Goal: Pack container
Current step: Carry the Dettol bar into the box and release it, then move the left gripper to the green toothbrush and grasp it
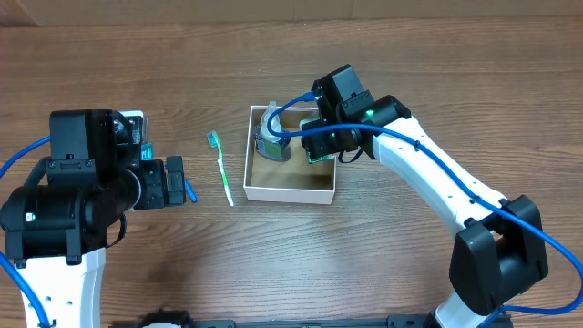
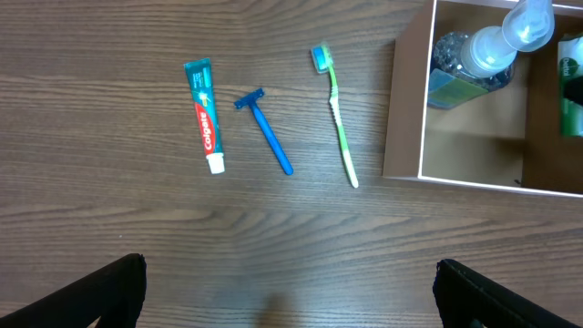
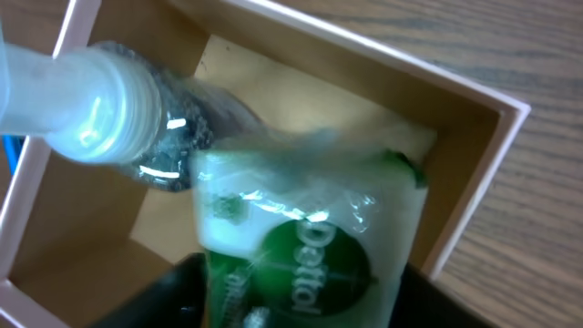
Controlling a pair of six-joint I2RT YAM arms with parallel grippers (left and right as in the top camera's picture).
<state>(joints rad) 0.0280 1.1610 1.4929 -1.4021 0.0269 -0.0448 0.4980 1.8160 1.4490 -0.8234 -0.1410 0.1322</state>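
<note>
The right tool [image 1: 319,143] hangs over the box's right half with its jaws opening to release a green Dettol soap pack [image 3: 301,246]. Only dark finger edges show beside the pack, so the release is judged from how the pack sits before the wrist camera. It is let go low over the brown floor, probably so that it can settle next to what is already inside. The box [image 1: 290,195] sits mid-bench, and a clear bottle [image 1: 270,137] with a pale cap occupies its left rear corner. The remaining floor is bare. The left tool [image 1: 176,180] hovers well left of the box, spread wide and holding nothing, likely waiting above the loose items. A toothbrush [image 1: 221,169] lies just left of the box, with a razor [image 2: 266,130] and toothpaste [image 2: 205,116] farther left on the bench [image 1: 364,255], unpacked.
</note>
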